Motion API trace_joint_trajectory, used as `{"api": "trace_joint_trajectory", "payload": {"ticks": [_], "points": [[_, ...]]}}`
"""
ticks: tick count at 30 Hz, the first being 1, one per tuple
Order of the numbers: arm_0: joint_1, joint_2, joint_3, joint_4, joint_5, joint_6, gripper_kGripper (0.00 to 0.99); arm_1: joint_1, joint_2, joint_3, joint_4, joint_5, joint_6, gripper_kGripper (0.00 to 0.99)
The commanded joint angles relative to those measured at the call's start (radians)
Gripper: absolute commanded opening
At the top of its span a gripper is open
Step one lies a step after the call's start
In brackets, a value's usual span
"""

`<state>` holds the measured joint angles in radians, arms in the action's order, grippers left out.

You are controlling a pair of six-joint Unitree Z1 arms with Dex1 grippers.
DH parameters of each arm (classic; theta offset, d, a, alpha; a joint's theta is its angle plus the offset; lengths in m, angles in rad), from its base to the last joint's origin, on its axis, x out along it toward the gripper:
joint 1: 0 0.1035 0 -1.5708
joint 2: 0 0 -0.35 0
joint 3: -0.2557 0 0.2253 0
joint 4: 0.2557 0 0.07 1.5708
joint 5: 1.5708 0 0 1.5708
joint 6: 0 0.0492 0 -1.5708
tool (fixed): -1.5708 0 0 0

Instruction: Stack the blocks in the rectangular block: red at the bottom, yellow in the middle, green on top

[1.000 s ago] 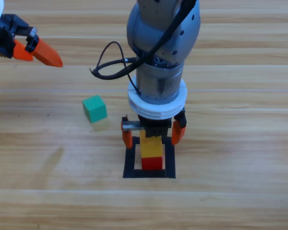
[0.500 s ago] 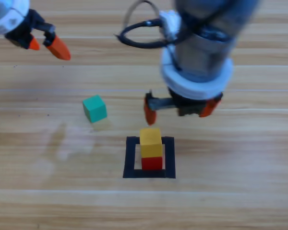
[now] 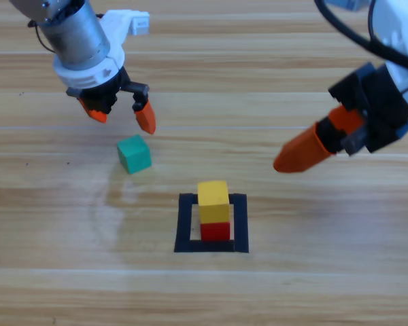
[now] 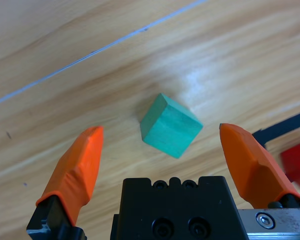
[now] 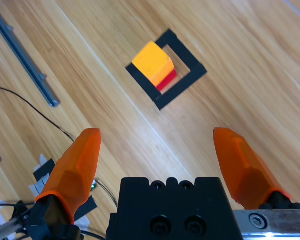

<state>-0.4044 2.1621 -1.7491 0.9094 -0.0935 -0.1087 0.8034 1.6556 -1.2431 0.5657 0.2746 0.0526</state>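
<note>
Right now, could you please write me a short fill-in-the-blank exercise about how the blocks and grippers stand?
1. The yellow cube rests on the ___ cube.
2. The green cube lies ___ the black tape square.
3. The left gripper hovers open above the ___ cube.
4. The right gripper, off to the side, holds ___.

Missing words: red; outside; green; nothing

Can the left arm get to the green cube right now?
Probably yes. The left tool is open and hangs just above the green cube, which sits alone on bare wood with nothing blocking it; the left wrist view shows the cube between the jaws.
</note>
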Motion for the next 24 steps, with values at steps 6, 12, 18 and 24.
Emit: {"api": "trace_joint_trajectory", "payload": {"ticks": [6, 12, 18, 24], "points": [[-0.085, -0.01, -0.03, 0.011, 0.086, -0.47, 0.99, -0.059, -0.046, 0.08, -0.024, 0.009, 0.0, 0.989], [-0.134, 0.002, -0.024, 0.056, 0.155, -0.709, 0.99, -0.075, -0.054, 0.099, -0.044, 0.009, 0.0, 0.99], [-0.132, 0.001, 0.003, 0.079, 0.156, -0.793, 0.99, -0.075, -0.054, 0.108, -0.055, 0.014, -0.002, 0.99], [-0.132, 0.028, 0.01, 0.094, 0.187, -0.873, 0.99, -0.076, -0.048, 0.113, -0.063, 0.008, 0.0, 0.99]]}}
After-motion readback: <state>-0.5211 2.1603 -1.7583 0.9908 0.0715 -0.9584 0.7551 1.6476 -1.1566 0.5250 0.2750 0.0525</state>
